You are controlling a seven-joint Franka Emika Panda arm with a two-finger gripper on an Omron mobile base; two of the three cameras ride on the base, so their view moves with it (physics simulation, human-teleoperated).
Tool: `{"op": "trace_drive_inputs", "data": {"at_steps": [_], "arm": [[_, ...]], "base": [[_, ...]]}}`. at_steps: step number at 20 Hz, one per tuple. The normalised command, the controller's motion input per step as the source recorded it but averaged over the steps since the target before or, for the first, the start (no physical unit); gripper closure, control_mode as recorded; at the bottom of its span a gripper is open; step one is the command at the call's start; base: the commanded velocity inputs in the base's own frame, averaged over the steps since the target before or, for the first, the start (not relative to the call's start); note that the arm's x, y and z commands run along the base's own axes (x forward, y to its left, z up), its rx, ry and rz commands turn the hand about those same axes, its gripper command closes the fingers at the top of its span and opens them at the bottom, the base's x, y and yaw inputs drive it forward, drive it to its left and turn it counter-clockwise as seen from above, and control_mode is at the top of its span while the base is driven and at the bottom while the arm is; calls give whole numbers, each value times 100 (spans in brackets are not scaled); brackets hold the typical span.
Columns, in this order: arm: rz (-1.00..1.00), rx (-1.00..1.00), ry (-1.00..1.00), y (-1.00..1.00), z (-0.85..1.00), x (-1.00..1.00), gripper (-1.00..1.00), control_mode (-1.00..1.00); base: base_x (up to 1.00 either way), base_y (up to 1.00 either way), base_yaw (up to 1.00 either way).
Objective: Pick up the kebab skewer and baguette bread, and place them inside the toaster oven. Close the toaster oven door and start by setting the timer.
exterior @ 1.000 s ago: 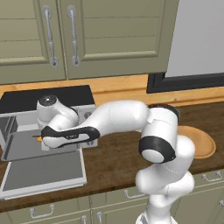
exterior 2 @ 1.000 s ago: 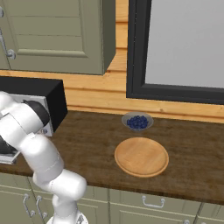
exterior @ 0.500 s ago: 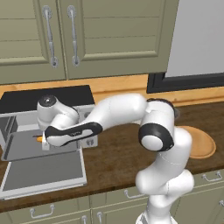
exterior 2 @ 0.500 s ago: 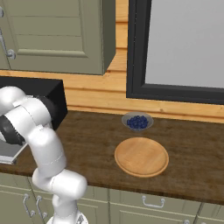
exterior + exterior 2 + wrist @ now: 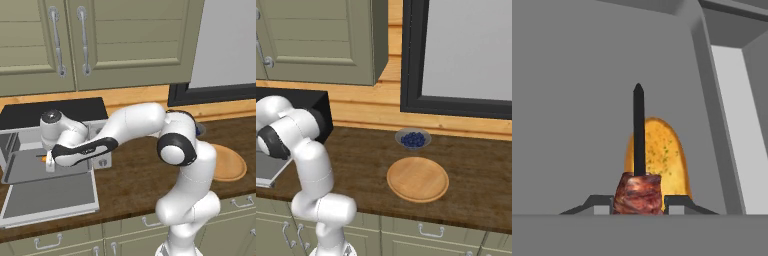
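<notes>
Since a second ago the arm has swung its elbow up and back toward the base while the hand has stayed at the mouth of the toaster oven [image 5: 55,131]. From the left base view, the gripper [image 5: 49,161] sits low over the oven floor, just inside the opening, with a small orange speck beside it that is probably the end of the baguette bread. The toaster oven door [image 5: 50,199] lies dropped flat in front, so closing it and setting the timer are not yet done. The hand and forearm cover most of the opening here, and the knobs are partly hidden behind the arm.

From the right base view, the arm's elbow has shifted up and to the right and now stands in front of the oven's black top [image 5: 321,102]; the wooden plate [image 5: 418,179] and the bowl of blueberries [image 5: 413,139] sit unchanged on the counter, well apart from the work.

From the hand view, the fingers [image 5: 601,204] are clamped on the kebab skewer [image 5: 638,185], meat chunk between them and the dark stick pointing into the grey chamber. The baguette bread [image 5: 662,155] lies just behind it on the oven floor, partly hidden by the skewer. Whether the skewer touches the floor or the loaf I cannot tell.
</notes>
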Motion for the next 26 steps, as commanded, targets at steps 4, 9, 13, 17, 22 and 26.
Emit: {"op": "trace_drive_inputs", "data": {"at_steps": [4,9,13,17,22,26], "arm": [[0,0,0,0,0,0,100,-100],[0,0,0,0,0,0,100,-100],[0,0,0,0,0,0,-100,-100],[0,0,0,0,0,0,-100,-100],[0,0,0,0,0,0,-100,-100],[0,0,0,0,1,-14,-100,-100]], "base": [[0,0,0],[0,0,0],[0,0,0],[0,0,0],[0,0,0],[0,0,0]]}}
